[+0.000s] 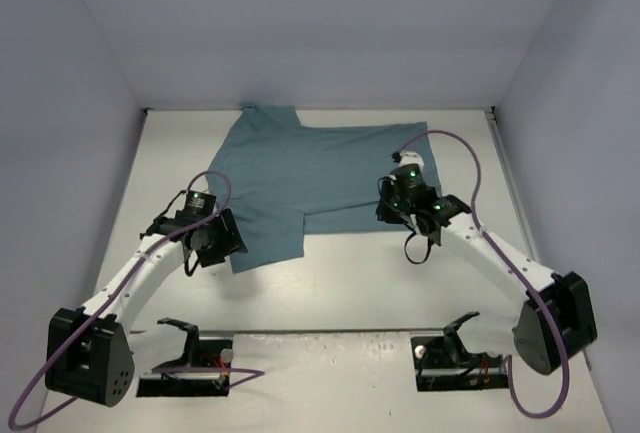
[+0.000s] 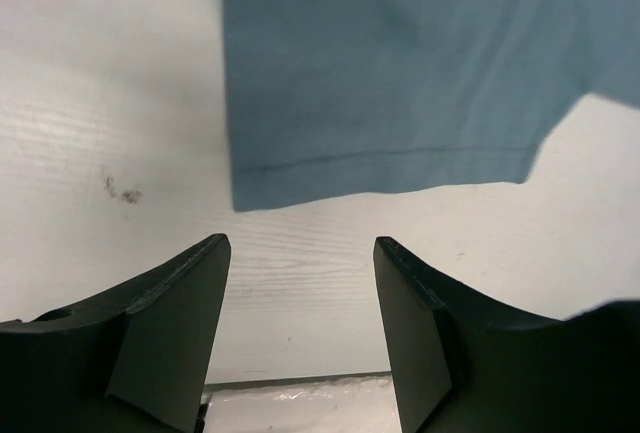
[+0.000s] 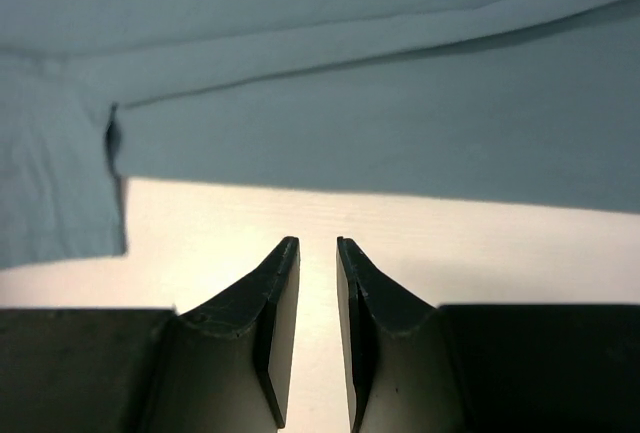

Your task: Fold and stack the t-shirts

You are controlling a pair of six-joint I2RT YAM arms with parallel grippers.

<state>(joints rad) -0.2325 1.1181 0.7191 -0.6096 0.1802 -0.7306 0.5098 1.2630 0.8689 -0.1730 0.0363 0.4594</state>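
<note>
T-shirt (image 1: 320, 168) lies spread flat over the far half of the table (image 1: 340, 293), with one flap reaching nearer on the left. From above, the left gripper (image 1: 225, 236) sits just beside that flap and the right gripper (image 1: 398, 208) at the near edge farther right, likely so each can take an edge for a fold. From the left wrist, the jaws stand wide apart and empty, the hemmed flap just ahead. From the right wrist, the jaws are nearly together with a slim gap, gripping nothing, and the cloth edge lies ahead, untouched.
</note>
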